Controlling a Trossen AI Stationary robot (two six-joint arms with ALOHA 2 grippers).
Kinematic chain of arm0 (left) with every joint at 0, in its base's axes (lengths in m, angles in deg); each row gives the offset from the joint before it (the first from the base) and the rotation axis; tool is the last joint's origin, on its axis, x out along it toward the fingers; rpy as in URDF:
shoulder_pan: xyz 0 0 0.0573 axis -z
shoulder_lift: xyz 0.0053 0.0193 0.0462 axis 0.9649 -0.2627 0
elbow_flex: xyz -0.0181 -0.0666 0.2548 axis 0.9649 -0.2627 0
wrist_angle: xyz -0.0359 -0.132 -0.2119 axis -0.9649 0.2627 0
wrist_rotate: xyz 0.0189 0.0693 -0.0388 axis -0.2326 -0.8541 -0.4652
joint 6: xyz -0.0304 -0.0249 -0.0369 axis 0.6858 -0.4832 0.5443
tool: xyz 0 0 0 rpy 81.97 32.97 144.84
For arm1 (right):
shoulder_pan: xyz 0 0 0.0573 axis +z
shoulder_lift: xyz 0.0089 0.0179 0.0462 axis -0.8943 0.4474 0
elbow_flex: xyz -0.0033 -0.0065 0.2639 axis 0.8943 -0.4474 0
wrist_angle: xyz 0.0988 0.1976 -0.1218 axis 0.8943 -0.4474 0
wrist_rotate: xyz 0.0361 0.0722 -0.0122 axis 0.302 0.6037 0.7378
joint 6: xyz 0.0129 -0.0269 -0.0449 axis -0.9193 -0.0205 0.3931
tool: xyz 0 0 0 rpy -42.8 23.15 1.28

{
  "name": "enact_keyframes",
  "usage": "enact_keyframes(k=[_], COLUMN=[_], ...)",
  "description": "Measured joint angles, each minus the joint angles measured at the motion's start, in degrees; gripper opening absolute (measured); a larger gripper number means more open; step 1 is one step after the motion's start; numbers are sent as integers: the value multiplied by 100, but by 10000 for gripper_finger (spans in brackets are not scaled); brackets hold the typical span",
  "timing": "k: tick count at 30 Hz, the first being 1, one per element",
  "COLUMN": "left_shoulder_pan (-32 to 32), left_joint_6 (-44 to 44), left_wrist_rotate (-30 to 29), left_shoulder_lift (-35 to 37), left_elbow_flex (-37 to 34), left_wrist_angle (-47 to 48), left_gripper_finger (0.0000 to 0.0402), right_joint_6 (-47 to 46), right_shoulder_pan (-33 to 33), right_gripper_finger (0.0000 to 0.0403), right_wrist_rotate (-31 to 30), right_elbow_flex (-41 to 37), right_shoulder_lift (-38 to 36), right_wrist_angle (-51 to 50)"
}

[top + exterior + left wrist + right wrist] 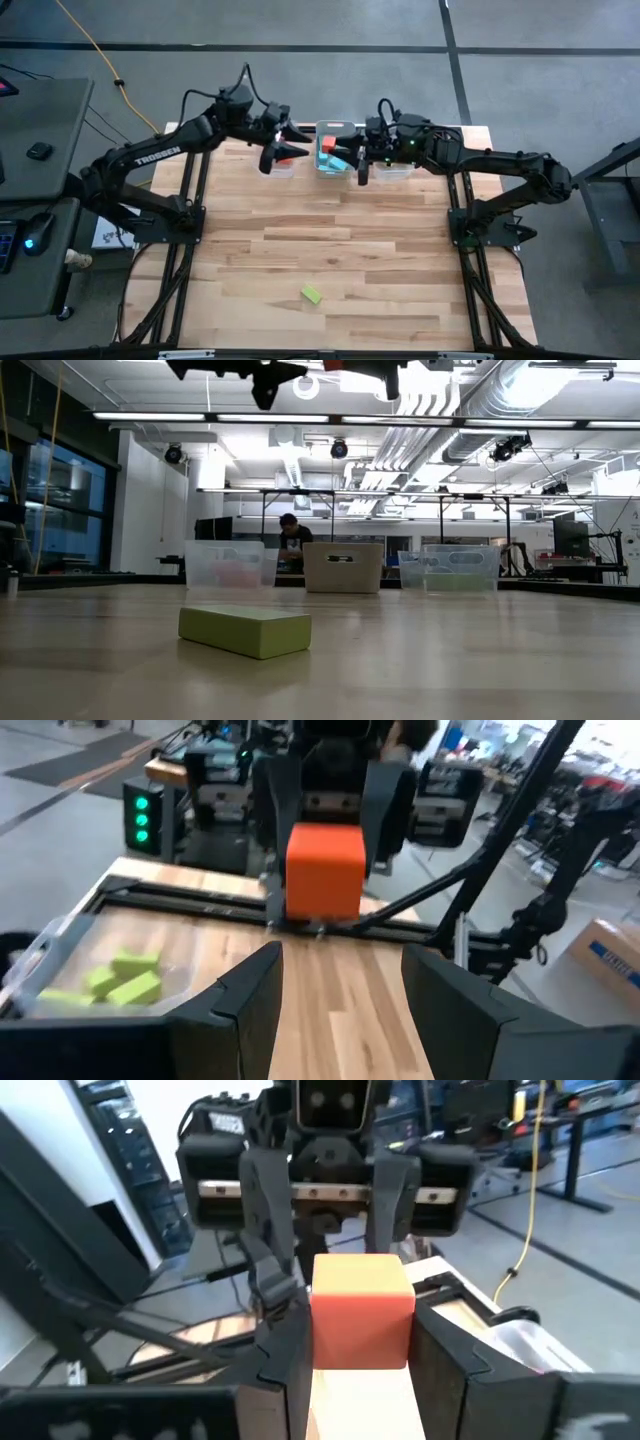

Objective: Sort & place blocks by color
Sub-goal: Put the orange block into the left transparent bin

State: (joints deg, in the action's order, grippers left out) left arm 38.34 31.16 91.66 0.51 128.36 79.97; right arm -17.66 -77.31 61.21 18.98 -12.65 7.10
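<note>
A red-orange block [362, 1315], a cube, hangs high above the far edge of the table with my right gripper [362, 1342] shut on it. My left gripper [340, 970] faces it from the table's left side. It is open, with nothing between its fingers, and a short gap separates them from the cube [325, 870]. In the high view both grippers meet over the bins, left [298, 145] and right [338, 150]. One yellow-green block [311, 294] lies flat on the wood near the front edge, large in the low view [245, 630]. My right gripper pinches the red-orange cube by two opposite side faces [322, 1330] between its two fingers [285, 1370]. The fingers run level, pointing toward the table's left side. The cube sits square in the hold, lifted clear above the bins.
Three bins stand in a row at the far edge: left [228, 565] with reddish pieces, middle [343, 567], right [460, 570]. A bin with yellow-green blocks [120, 978] shows in the left wrist view. A person sits beyond the table [293, 532].
</note>
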Motion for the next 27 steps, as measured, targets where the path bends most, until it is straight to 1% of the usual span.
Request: enact_keyframes(k=[3,8,13,19,24,27], left_shoulder_pan=[68,130,202,228,228,228], left_joint_6=[188,331,332,327,244,245], left_wrist_rotate=[0,-20,-14,-3,14,164], left_shoulder_lift=[-147,-395,-564,-687,-694,-694], left_elbow_flex=[0,0,0,-4,-4,-4], left_wrist_angle=[-334,-583,-680,-668,-644,-645], left_gripper_finger=[182,182,182,182,182,182], right_joint_6=[5,26,150,148,149,146], right_shoulder_pan=[0,2,4,4,4,-5], right_gripper_finger=[109,109,109,109,109,109], right_wrist_rotate=[100,249,309,422,342,328], right_elbow_flex=[0,0,2,9,9,9], right_shoulder_lift=[0,0,5,178,216,219], right_wrist_angle=[-95,-335,-554,-689,-703,-693])
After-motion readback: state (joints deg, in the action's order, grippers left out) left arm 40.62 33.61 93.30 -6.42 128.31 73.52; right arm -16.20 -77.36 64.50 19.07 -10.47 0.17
